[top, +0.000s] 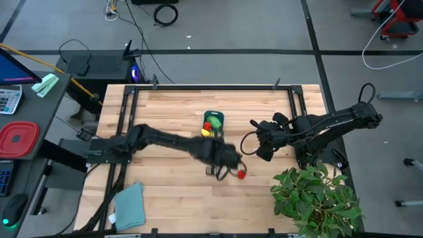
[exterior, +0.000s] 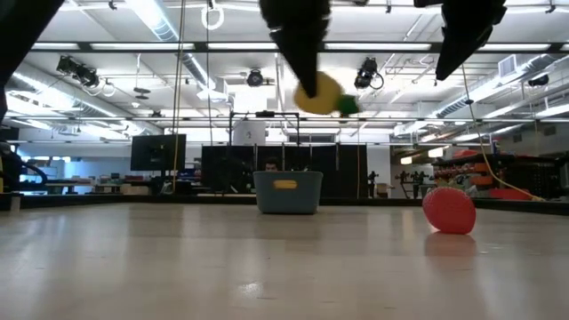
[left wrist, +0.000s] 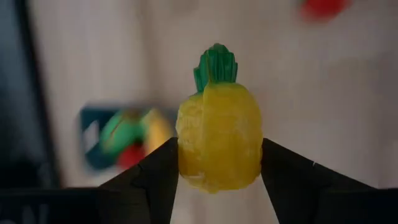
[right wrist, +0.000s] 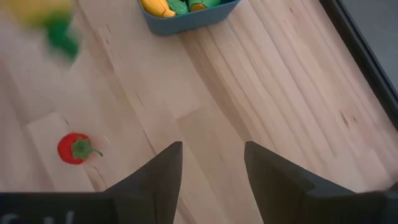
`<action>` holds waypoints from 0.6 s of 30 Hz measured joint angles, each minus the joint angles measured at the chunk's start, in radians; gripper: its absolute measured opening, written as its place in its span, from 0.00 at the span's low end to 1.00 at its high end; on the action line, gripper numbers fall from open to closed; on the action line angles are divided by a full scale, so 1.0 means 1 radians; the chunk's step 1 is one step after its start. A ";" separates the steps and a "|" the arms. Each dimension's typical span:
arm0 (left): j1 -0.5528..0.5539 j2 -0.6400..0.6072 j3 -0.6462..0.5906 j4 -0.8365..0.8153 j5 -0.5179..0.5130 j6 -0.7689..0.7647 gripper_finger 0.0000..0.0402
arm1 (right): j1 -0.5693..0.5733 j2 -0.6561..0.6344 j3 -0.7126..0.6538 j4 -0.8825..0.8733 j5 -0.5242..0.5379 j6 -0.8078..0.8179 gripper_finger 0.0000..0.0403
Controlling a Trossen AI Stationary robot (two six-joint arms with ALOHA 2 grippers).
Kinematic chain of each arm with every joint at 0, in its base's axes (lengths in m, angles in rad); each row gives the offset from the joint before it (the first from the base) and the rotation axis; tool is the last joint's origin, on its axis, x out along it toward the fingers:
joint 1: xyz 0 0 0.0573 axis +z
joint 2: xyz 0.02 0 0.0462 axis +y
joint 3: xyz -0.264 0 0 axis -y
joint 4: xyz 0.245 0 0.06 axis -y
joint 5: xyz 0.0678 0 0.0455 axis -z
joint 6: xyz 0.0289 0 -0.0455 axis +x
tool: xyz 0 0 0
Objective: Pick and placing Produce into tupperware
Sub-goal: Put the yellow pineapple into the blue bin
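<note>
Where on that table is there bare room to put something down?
Bare wood lies between the tub and the table's left edge, and beside the cloth. It's crowded around the left gripper, the pineapple and the red piece.

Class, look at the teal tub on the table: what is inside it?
Inside the teal tub: a yellow banana, green pieces and something red. The tub's walls and the top pieces cover whatever lies beneath.

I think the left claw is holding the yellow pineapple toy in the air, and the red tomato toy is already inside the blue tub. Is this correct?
Not quite. The left claw does hold the yellow pineapple toy in the air, but the red tomato toy is not inside the blue tub. It lies on the bare table, apart from the tub, as the right wrist view shows.
</note>
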 joint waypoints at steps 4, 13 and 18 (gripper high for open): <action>0.086 -0.001 0.059 -0.126 -0.023 -0.025 0.54 | 0.000 0.000 0.000 -0.005 0.000 0.000 0.45; 0.314 0.002 -0.054 -0.023 0.106 0.054 0.53 | 0.000 -0.004 0.000 -0.012 0.008 -0.001 0.45; 0.383 0.003 -0.160 0.118 0.121 0.086 0.54 | 0.000 -0.006 0.000 -0.020 0.021 -0.003 0.45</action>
